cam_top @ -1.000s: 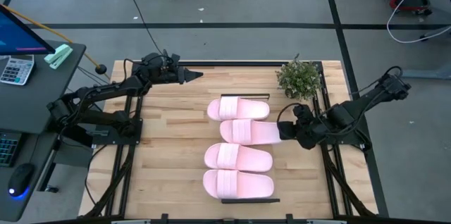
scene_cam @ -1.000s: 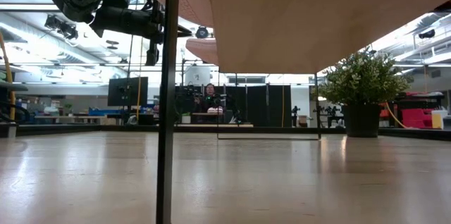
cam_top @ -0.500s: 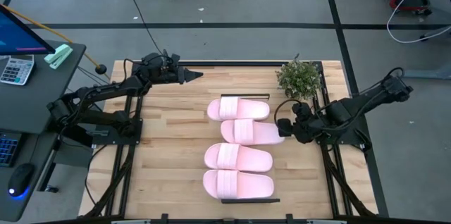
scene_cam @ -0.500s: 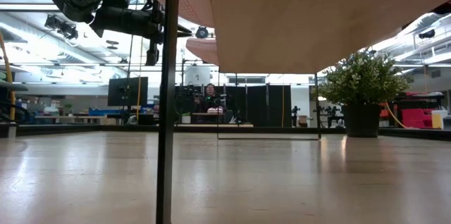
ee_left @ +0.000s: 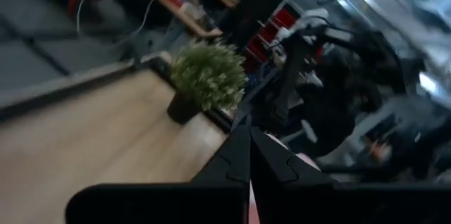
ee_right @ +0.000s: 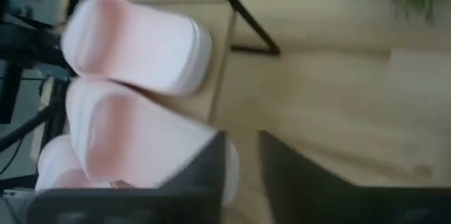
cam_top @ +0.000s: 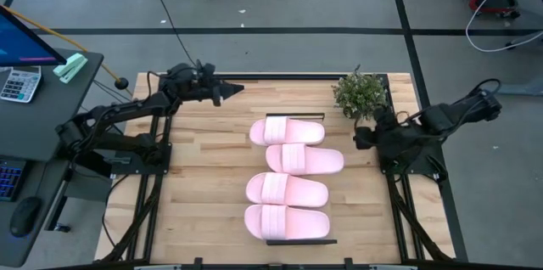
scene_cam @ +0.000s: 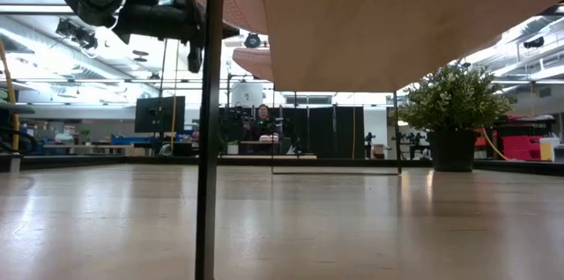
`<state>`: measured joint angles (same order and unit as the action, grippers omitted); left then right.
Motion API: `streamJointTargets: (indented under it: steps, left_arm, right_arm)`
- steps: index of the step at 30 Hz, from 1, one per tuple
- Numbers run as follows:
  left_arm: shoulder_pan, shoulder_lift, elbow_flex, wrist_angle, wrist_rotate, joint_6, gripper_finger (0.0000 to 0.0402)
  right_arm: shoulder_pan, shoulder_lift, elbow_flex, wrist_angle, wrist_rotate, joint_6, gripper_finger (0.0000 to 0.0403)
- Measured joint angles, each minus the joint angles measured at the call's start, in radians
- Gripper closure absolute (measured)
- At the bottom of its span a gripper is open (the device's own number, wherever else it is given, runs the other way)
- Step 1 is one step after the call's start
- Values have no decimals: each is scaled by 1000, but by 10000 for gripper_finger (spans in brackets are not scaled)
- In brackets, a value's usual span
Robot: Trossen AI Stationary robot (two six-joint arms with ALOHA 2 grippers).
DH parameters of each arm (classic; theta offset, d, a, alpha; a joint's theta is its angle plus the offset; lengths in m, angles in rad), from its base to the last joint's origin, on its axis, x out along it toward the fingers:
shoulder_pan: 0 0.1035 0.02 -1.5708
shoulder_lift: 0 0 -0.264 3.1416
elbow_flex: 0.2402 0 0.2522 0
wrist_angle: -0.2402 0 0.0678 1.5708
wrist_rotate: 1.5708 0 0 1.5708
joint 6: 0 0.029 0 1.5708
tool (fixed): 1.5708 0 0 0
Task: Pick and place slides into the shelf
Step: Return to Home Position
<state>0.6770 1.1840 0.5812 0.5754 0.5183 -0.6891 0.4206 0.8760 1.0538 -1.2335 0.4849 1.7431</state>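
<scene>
Four pale pink slides [cam_top: 287, 132] lie side by side on the shelf [cam_top: 295, 115]. The row starts just beside the potted plant [cam_top: 360, 94] and runs away from it down the middle of the worktop [cam_top: 204, 168]. Every one rests on the rack. The second from the plant pokes out a little further toward the plant's side than its neighbours.

The change is at the right claw [cam_top: 360, 137]. A second ago it was up against the end of that second slide. It has since drawn back and now hangs just beside the plant's pot, clear of every slide. Its fingers [ee_right: 204, 164] stand a narrow gap apart with nothing between them.

The left claw [cam_top: 227, 91] is well apart from the plant, along the same far edge of the worktop. Its fingers are closed together and empty, and it has barely shifted.

With all four slides shelved and the right arm backing off, the placing looks finished. What seems left is for both arms to retreat to rest. The one thing to mind, I would judge, is the plant, which stands close to the right arm's way out.
</scene>
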Motion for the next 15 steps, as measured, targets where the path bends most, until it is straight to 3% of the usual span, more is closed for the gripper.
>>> streamJointTargets:
  steps: [2,3,7,12,15]
  left_arm:
    - [-6,-12,0,14,10,81,398]
    - [-8,-18,0,24,15,114,398]
    - [-22,-58,0,99,54,258,399]
    - [-64,-93,0,187,86,407,400]
    - [-108,-111,0,181,57,368,400]
  right_arm:
    - [0,-10,0,11,53,-57,375]
    - [0,-12,0,32,79,-95,386]
    - [0,-17,0,158,174,-314,395]
    - [-46,-50,0,174,194,-555,399]
    - [-89,-102,0,176,190,-655,399]
